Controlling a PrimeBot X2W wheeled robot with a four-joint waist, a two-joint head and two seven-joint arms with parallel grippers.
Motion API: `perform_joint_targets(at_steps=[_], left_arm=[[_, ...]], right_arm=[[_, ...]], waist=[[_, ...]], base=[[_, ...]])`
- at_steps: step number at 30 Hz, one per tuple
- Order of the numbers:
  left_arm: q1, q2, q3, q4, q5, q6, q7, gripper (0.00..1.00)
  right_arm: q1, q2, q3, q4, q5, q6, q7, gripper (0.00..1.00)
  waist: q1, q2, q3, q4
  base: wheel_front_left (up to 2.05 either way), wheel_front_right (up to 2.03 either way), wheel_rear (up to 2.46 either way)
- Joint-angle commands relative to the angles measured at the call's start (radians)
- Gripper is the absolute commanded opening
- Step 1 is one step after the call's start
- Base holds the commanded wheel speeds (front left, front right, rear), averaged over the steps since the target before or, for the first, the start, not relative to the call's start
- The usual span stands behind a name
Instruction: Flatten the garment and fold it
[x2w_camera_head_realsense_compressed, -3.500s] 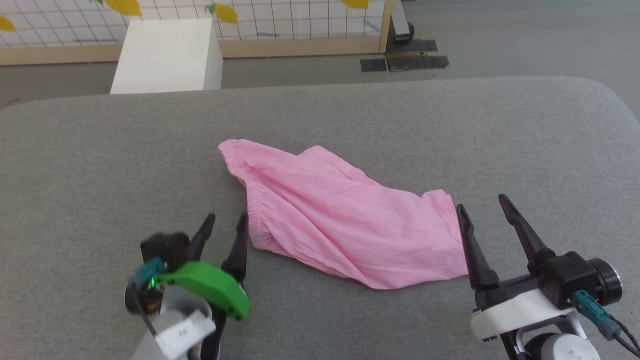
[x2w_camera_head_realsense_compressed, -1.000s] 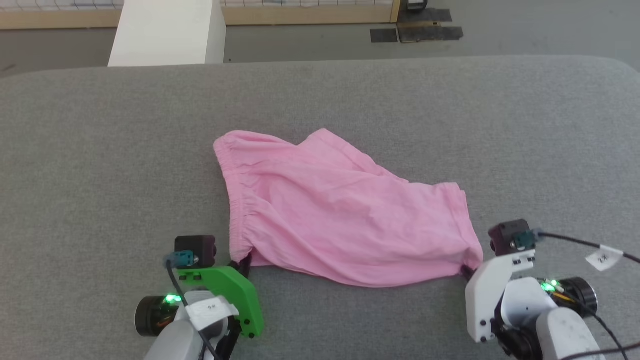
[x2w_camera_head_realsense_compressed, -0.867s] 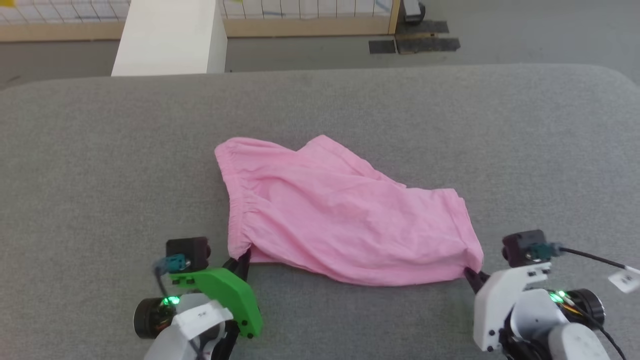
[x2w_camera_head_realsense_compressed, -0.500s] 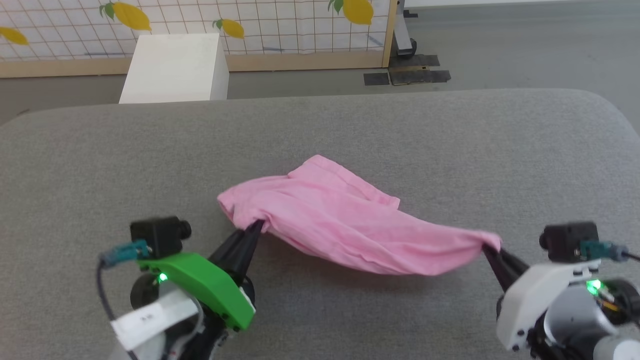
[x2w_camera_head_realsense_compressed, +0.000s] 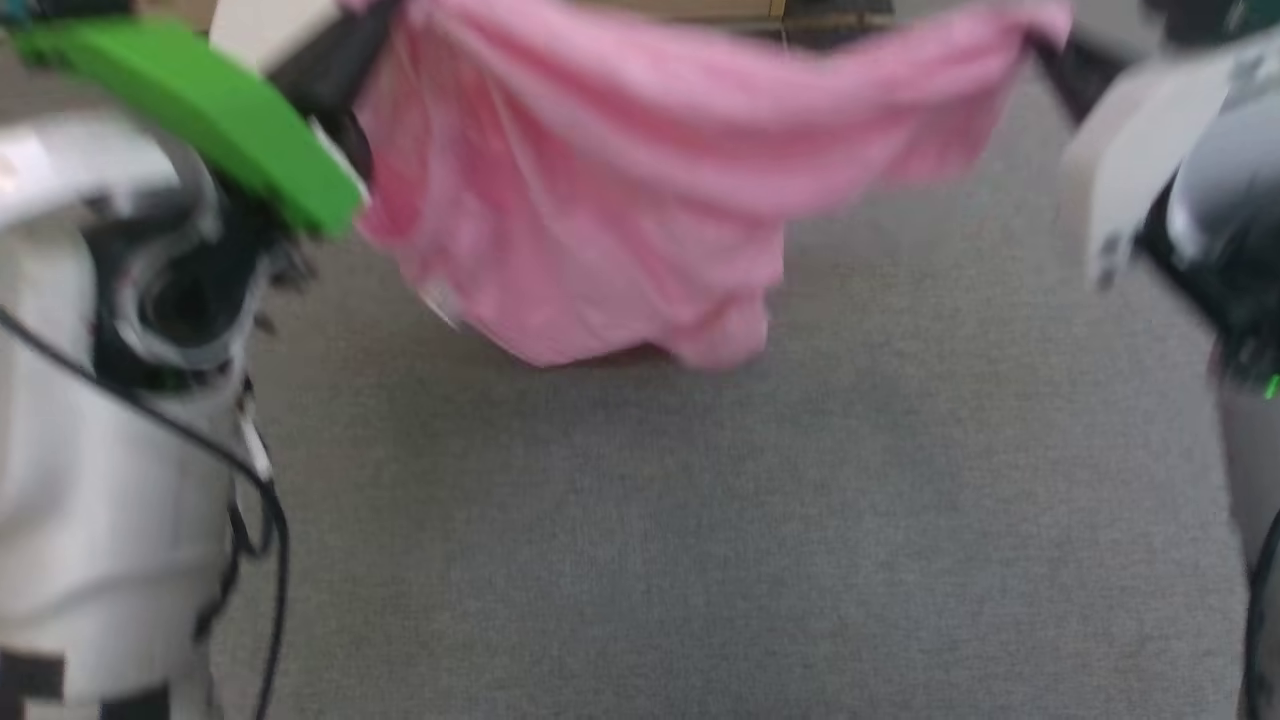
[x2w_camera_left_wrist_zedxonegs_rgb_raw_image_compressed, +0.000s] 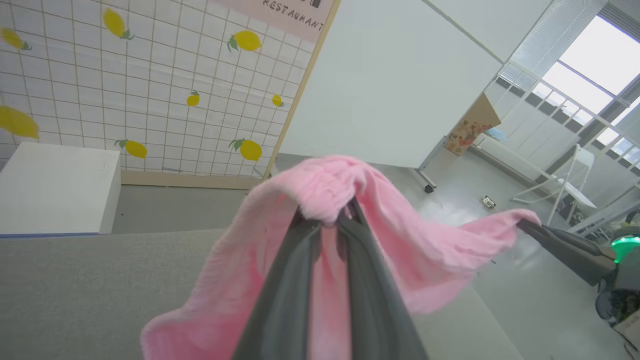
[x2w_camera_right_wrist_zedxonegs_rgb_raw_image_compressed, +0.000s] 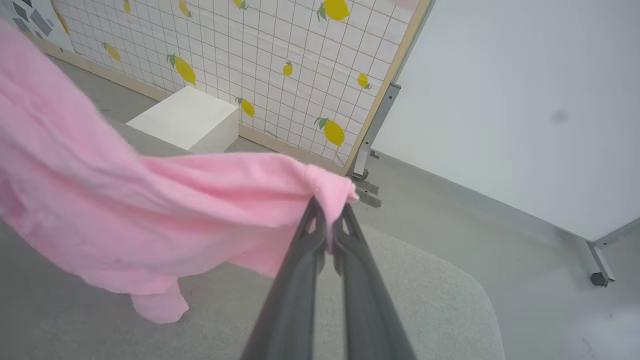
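Grey fabric-covered table (x2w_camera_head_realsense_compressed: 700, 520), rounded corner. Beyond it on the floor: a white box (x2w_camera_left_wrist_zedxonegs_rgb_raw_image_compressed: 55, 187) near a wood-framed grid panel (x2w_camera_left_wrist_zedxonegs_rgb_raw_image_compressed: 150, 75) printed with lemons. White partition (x2w_camera_left_wrist_zedxonegs_rgb_raw_image_compressed: 390, 85) beside the panel — white chair (x2w_camera_left_wrist_zedxonegs_rgb_raw_image_compressed: 575, 185) farther off.

The left tool (x2w_camera_left_wrist_zedxonegs_rgb_raw_image_compressed: 327, 222) has two long dark grey fingers (x2w_camera_left_wrist_zedxonegs_rgb_raw_image_compressed: 285, 300) that get thin at the tips. Behind it sits a bright green cover (x2w_camera_head_realsense_compressed: 200, 110) with a curved edge. Below that, the left arm (x2w_camera_head_realsense_compressed: 90, 480) is a fat white tube with a dark round joint (x2w_camera_head_realsense_compressed: 170, 300) on top and a black band (x2w_camera_head_realsense_compressed: 30, 678) low down. A thin black cable (x2w_camera_head_realsense_compressed: 262, 520) runs along it in a loop. The right tool (x2w_camera_right_wrist_zedxonegs_rgb_raw_image_compressed: 327, 212) has the same dark grey fingers, with little three-cornered holes near the tips. Its wrist has a white cover (x2w_camera_head_realsense_compressed: 1125, 170) and a shiny grey part (x2w_camera_head_realsense_compressed: 1220, 190), both blurry. A small green light (x2w_camera_head_realsense_compressed: 1272, 387) glows on the right arm.
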Motion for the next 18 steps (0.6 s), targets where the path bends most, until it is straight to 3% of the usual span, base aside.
perform_joint_targets(at_steps=[1,7,11,18], left_arm=[[-0.068,0.004,0.008,0.031,0.026,0.011,-0.012,0.0],[-0.349,-0.001,0.05,0.227,0.093,0.026,-0.124,0.0],[-0.481,-0.024,0.084,0.315,0.104,0.011,-0.234,0.0],[-0.497,-0.05,0.084,0.419,0.096,-0.061,-0.338,0.0]], right_arm=[[-0.076,-0.006,0.004,0.032,-0.009,-0.001,-0.019,0.0],[-0.4,-0.007,0.031,0.222,-0.092,-0.001,-0.127,0.0],[-0.54,0.02,0.022,0.31,-0.148,-0.001,-0.235,0.0],[-0.57,0.049,0.036,0.417,-0.164,-0.001,-0.37,0.0]], waist=[[0.0,0.0,0.111,-0.003],[0.0,0.0,0.214,-0.017],[0.0,0.0,0.252,-0.021],[0.0,0.0,0.254,-0.015]], base=[[0.0,0.0,0.0],[0.0,0.0,0.0],[0.0,0.0,0.0],[0.0,0.0,0.0]])
